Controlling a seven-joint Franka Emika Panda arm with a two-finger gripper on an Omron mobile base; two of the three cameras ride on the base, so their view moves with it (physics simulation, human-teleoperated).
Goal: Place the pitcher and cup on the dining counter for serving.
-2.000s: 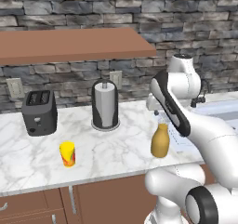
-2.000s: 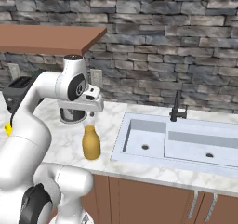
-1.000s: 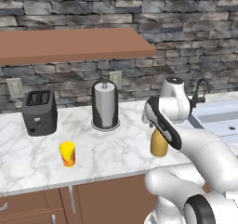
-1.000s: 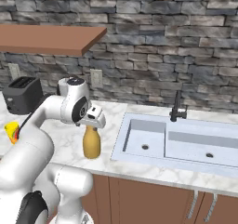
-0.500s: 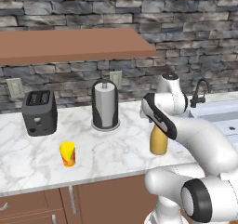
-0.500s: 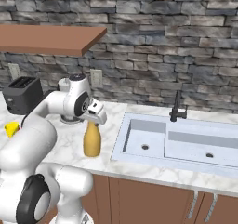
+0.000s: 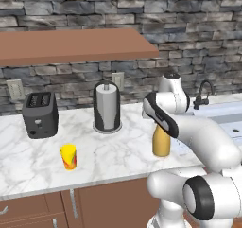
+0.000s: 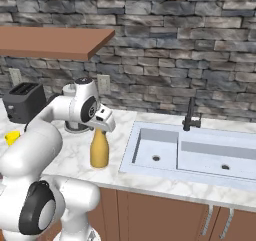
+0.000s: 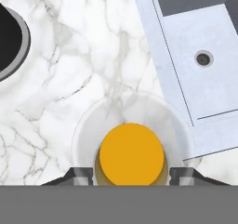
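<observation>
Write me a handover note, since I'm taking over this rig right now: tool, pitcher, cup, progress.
Tool: down over the pitcher's neck, fingers on either side; a firm grip can't be confirmed.
Pitcher: upright on the kitchen counter, beside the sink.
Cup: upright on the same counter, in front of the toaster.
Done: nothing delivered yet.
Left: carry both to the dining counter.
</observation>
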